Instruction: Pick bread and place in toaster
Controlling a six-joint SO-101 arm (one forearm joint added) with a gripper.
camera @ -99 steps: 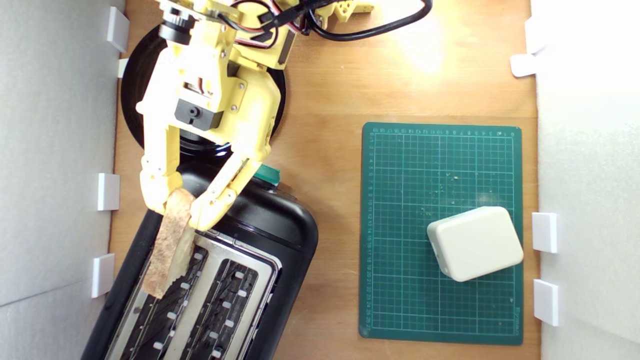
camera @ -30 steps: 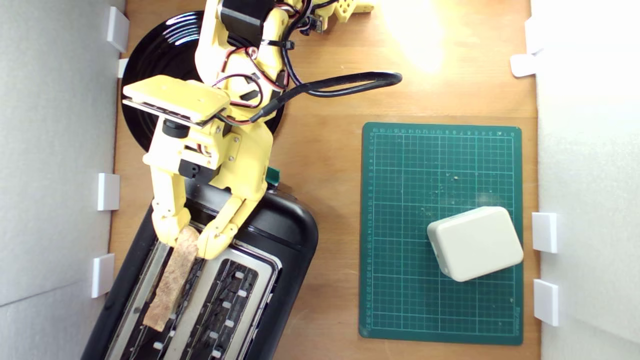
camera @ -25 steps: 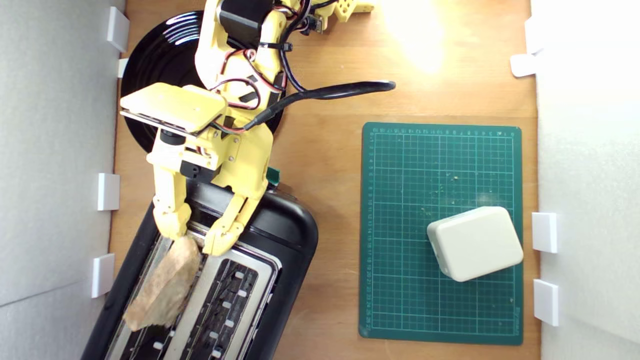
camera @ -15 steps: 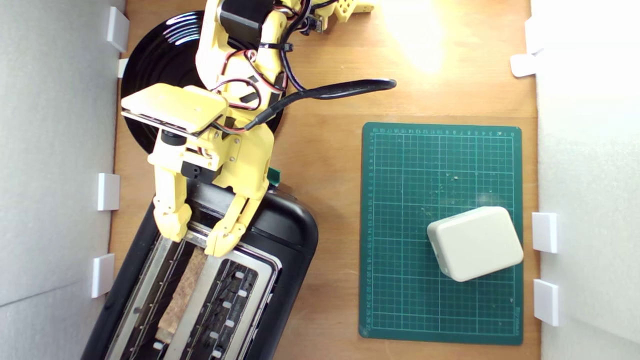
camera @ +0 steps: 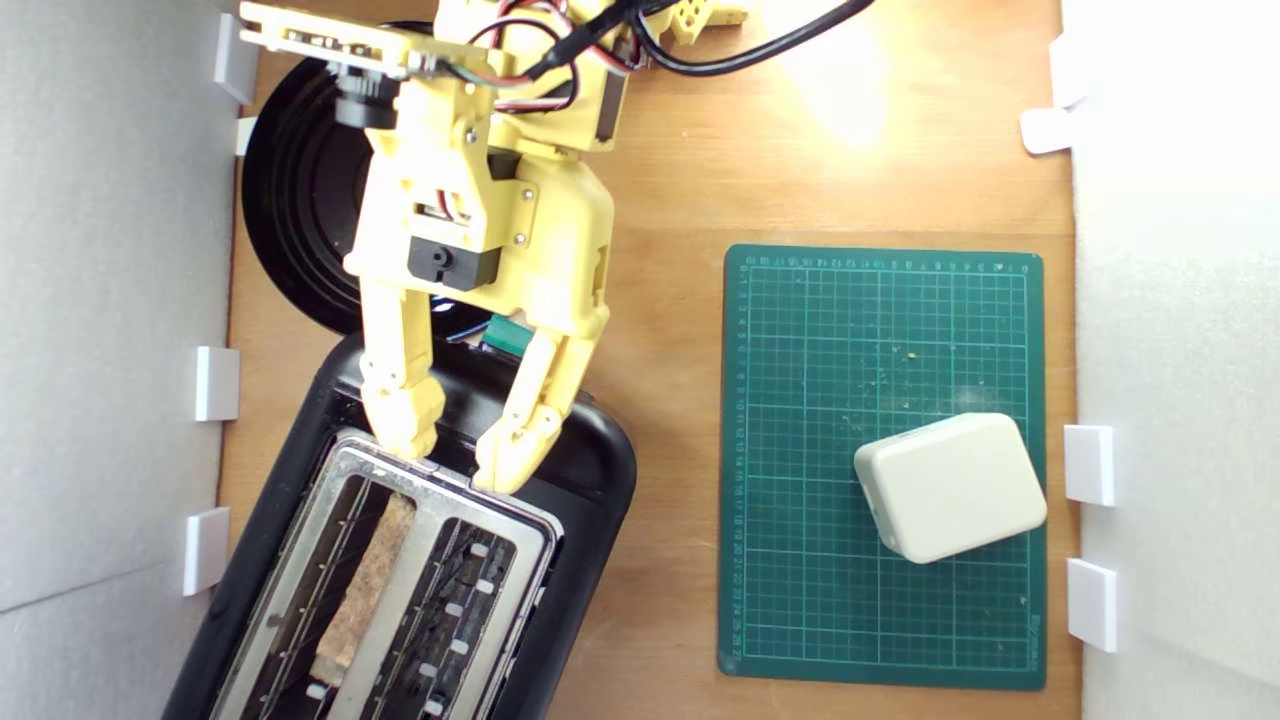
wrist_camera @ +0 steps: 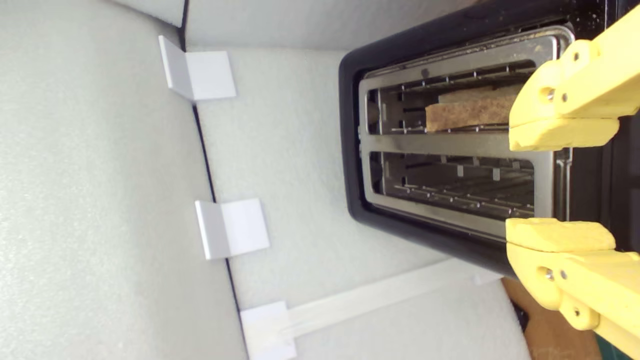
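— Bread [camera: 365,585] first: where do we have it?

— We see it standing on edge inside the toaster [camera: 590,470], down in the slot nearer the grey wall at the exterior view's left. Only its brown crust edge shows above the wire guides. The wrist view agrees: the slice [wrist_camera: 470,111] sits in one slot and the slot beside it is bare.

— And the gripper [camera: 460,450]?

— Its jaws are spread wide and hold nothing. We find it above the lever end of the toaster, with one yellow fingertip [camera: 405,435] over the edge of the silver top plate and the other over the black shell. Neither touches the bread.

— So which step do we call this?

— We judge the placing as done and the release too; what is in hand is the retreat. The green lever knob [camera: 520,335] peeks out between the fingers, just beyond the toaster's end, and the black plate [camera: 290,200] lies past that, under the arm.

— What does our next move ask for?

— We think a clean lift away from the toaster, without clipping the top plate or the knob. Pressing the lever is not something the task asks of us.

— Anything else near the toaster?

— Well off to its side, the white box [camera: 950,485] rests on the green cutting mat [camera: 880,300], out of our way.
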